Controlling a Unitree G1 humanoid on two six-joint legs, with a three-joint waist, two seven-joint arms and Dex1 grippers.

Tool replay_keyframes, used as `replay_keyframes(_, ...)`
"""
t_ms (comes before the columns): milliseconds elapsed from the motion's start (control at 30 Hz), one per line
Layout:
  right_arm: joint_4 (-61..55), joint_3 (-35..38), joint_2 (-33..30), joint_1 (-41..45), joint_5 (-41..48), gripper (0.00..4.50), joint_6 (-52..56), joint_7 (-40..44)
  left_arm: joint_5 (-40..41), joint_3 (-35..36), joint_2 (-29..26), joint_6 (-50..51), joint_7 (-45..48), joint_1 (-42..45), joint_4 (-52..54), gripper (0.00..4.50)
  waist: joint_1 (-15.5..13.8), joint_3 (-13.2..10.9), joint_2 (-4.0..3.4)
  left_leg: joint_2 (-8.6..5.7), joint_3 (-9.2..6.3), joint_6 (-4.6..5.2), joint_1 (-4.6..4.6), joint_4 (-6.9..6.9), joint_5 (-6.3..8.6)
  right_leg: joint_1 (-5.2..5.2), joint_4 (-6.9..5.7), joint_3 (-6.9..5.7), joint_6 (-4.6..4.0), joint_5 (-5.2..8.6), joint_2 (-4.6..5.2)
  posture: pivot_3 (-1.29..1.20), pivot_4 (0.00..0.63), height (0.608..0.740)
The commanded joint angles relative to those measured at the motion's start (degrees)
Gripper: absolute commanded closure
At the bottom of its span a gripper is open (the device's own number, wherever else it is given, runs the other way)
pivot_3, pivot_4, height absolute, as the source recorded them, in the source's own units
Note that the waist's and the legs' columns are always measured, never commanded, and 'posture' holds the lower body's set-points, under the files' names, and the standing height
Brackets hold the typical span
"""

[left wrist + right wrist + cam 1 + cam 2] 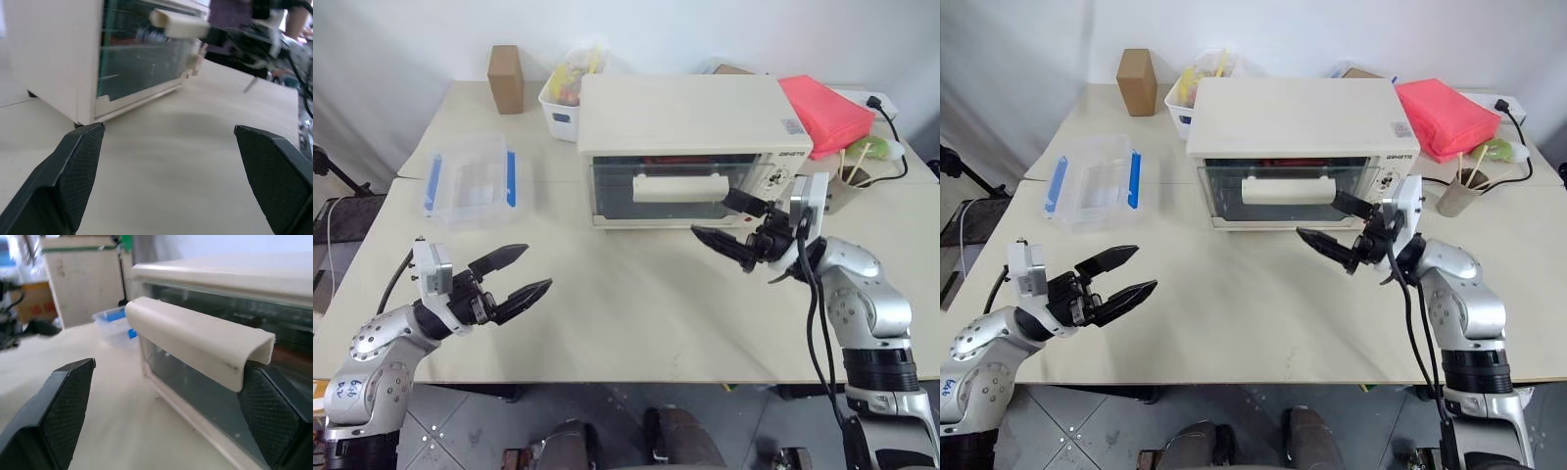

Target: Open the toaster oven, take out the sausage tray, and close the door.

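The cream-white toaster oven (680, 117) stands at the back middle of the table. Its glass door (617, 191) is slightly open, with the bar handle (680, 186) across the front. My right gripper (710, 213) is open at the handle's right end, with one finger behind it. In the right wrist view the handle (195, 340) sits close ahead between the spread fingers (58, 401). My left gripper (536, 266) is open over the table's front left, far from the oven, holding nothing. The sausage tray is visible behind the glass.
A clear plastic box with blue clips (470, 181) lies left of the oven. Behind are a white bin (563, 103) and a brown box (506, 78). A red bag (822, 113), a cup with sticks (847, 186) and a power strip (871, 98) crowd the right.
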State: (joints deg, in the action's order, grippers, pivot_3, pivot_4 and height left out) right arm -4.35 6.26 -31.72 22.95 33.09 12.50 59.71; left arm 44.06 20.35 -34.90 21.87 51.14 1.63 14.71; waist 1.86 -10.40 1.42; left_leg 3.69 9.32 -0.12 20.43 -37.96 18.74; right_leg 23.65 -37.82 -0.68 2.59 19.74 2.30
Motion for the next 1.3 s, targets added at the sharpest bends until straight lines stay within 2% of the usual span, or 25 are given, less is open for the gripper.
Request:
replay_keyframes(33, -3.29, -1.12, -3.18, -4.25, -5.65, 0.00, -10.98, 6.18, 3.12, 1.66, -2.34, 2.92, 1.61, 0.98, -0.30, 0.01, 0.12, 0.00, 0.00, 0.00, 0.00, 0.00, 0.00, 0.01, 0.00, -0.01, 0.03, 0.00, 0.00, 0.00, -0.01, 0.00, 0.150, 0.740)
replay_keyframes(100, -2.63, -0.92, -4.08, -6.28, -6.53, 0.00, -13.43, 7.55, 3.42, 1.74, -3.14, 3.46, 2.02, 3.20, -1.86, 0.01, 0.15, 0.00, -0.01, 0.00, 0.03, 0.00, -0.01, 0.00, 0.00, -0.02, 0.03, 0.02, 0.00, 0.00, -0.01, 0.00, 0.150, 0.740)
replay_keyframes(200, -1.60, -0.75, -4.22, -7.09, -7.56, 0.00, -16.25, 8.20, 3.13, 0.52, -3.15, 3.92, 2.07, 10.26, -5.94, 0.56, -0.04, -0.02, 0.01, -0.01, 0.02, -0.01, -0.04, -0.14, -0.03, -0.05, -0.09, 0.01, 0.00, 0.00, 0.00, 0.00, 0.150, 0.740)
replay_keyframes(333, 0.22, -1.47, -4.20, -7.42, -9.48, 0.00, -20.19, 9.33, 0.86, -2.21, -1.60, 3.61, 1.90, 18.54, -11.44, 1.60, -0.03, -0.02, 0.01, -0.03, 0.04, -0.02, -0.11, -0.13, -0.05, -0.11, -0.13, 0.02, 0.01, -0.01, -0.01, 0.00, 0.150, 0.740)
replay_keyframes(467, 1.06, -2.11, -4.19, -7.46, -10.17, 0.00, -22.41, 10.30, -1.45, -5.51, -0.03, 2.80, 2.79, 24.51, -15.62, 2.83, -0.04, -0.02, 0.01, 0.03, 0.10, -0.03, -0.09, -0.09, -0.06, -0.03, -0.09, 0.05, 0.01, -0.01, -0.10, 0.00, 0.150, 0.740)
replay_keyframes(633, 2.46, -3.19, -4.03, -6.68, -11.57, 0.00, -25.17, 11.42, -6.04, -10.17, 5.28, -0.72, 2.64, 32.35, -22.27, 4.34, -0.08, -0.02, 0.02, 0.03, 0.16, -0.03, -0.09, -0.22, -0.06, -0.04, -0.15, 0.11, 0.02, -0.01, -0.11, 0.00, 0.150, 0.740)
replay_keyframes(833, 3.90, -3.16, -3.85, -7.05, -12.60, 0.00, -27.64, 10.24, -11.56, -14.96, 11.55, -4.82, 2.94, 35.68, -27.49, 4.43, 0.19, -0.03, 0.01, 0.09, 0.28, -0.03, -0.12, -0.20, -0.06, 0.01, -0.18, 0.23, 0.02, -0.01, -0.25, 0.00, 0.150, 0.740)
replay_keyframes(1033, 2.04, 0.02, -4.54, -12.21, -13.04, 0.00, -28.47, 5.51, -14.29, -18.14, 12.08, -7.03, 8.18, 34.53, -29.71, 4.43, -0.23, -0.03, 0.01, 0.21, 0.29, -0.08, -0.11, -0.22, -0.08, 0.06, -0.20, 0.32, 0.01, -0.01, -0.40, 0.00, 0.150, 0.740)
replay_keyframes(1100, 0.67, 1.73, -4.94, -15.59, -13.23, 0.00, -28.83, 3.60, -15.75, -19.14, 11.35, -8.12, 10.14, 33.82, -30.39, 4.43, -0.29, -0.03, 0.01, 0.16, 0.31, -0.07, -0.11, -0.26, -0.08, 0.05, -0.23, 0.35, 0.02, -0.01, -0.34, 0.00, 0.150, 0.740)
replay_keyframes(1300, -4.61, 12.03, -4.26, -34.26, -13.32, 0.00, -28.47, -3.72, -19.65, -20.95, 9.77, -12.40, 13.90, 30.81, -32.71, 4.43, -0.45, -0.03, 0.01, 0.09, 0.29, -0.06, -0.11, -0.19, -0.07, 0.01, -0.15, 0.34, 0.04, -0.02, -0.26, 0.00, 0.150, 0.740)
